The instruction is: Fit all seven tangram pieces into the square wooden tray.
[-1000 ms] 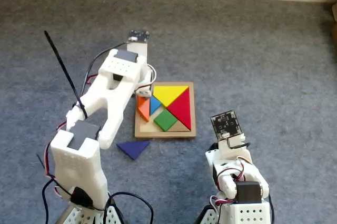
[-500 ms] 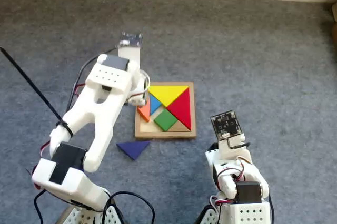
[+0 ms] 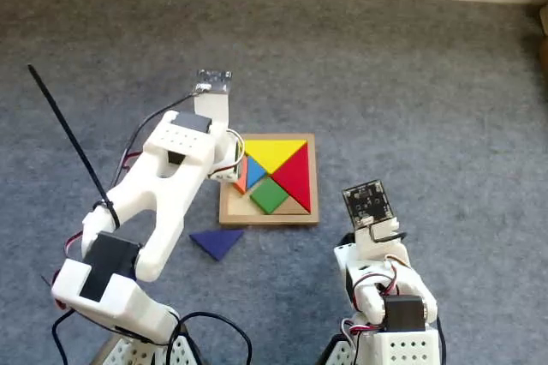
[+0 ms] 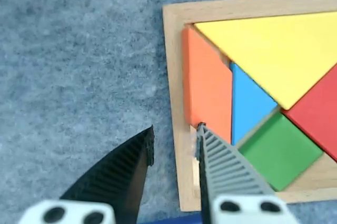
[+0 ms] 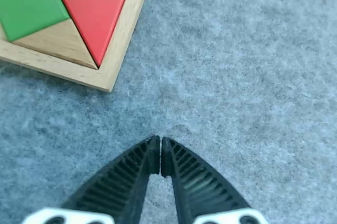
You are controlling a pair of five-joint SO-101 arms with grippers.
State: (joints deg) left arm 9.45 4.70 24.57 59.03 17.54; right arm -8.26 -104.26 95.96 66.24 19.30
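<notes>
Straddling the tray (image 4: 174,66) rim, the left hand (image 4: 175,128) is spread (right hand (image 5: 159,141) pressed together).

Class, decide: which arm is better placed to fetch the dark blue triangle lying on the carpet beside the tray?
Left, probably. The left tool is open at the tray's edge, on the side where the dark blue triangle lies. The right tool is shut, off the tray's opposite side.

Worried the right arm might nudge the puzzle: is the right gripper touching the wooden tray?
Apart. The right wrist view shows bare carpet between the tips of the right gripper and the nearest corner of the wooden tray.
</notes>
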